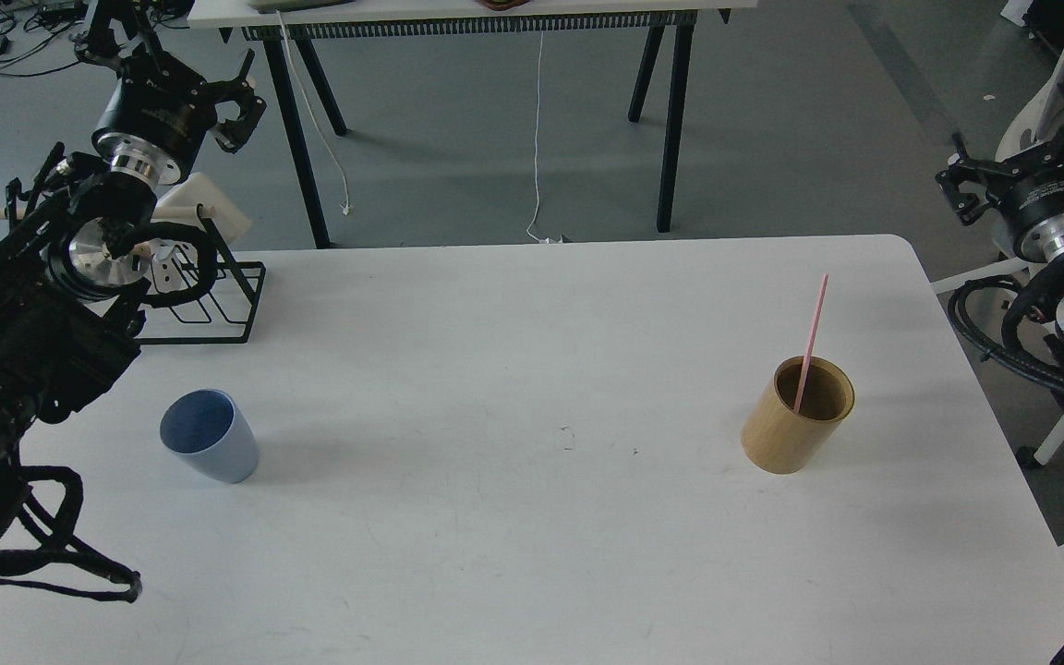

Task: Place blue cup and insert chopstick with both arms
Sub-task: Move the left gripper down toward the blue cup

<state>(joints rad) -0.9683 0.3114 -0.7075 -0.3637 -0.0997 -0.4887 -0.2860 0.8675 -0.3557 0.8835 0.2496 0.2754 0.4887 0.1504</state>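
Note:
The blue cup [210, 436] stands upright on the white table [532, 517] near its left side, with nothing in it. The pink chopstick [811, 342] leans inside a tan wooden cylinder [795, 417] on the right side of the table. My left gripper [168, 68] is raised at the far left, above and behind the cup, open and holding nothing. Beyond the table's right edge my right gripper [1020, 144] is also lifted, open and empty, well away from the cylinder.
A black wire rack [218, 300] sits at the table's back left corner, with a white object [209, 208] on it. Another table [495, 18] on black legs stands behind. Cable bundles [1003, 342] hang at the right edge.

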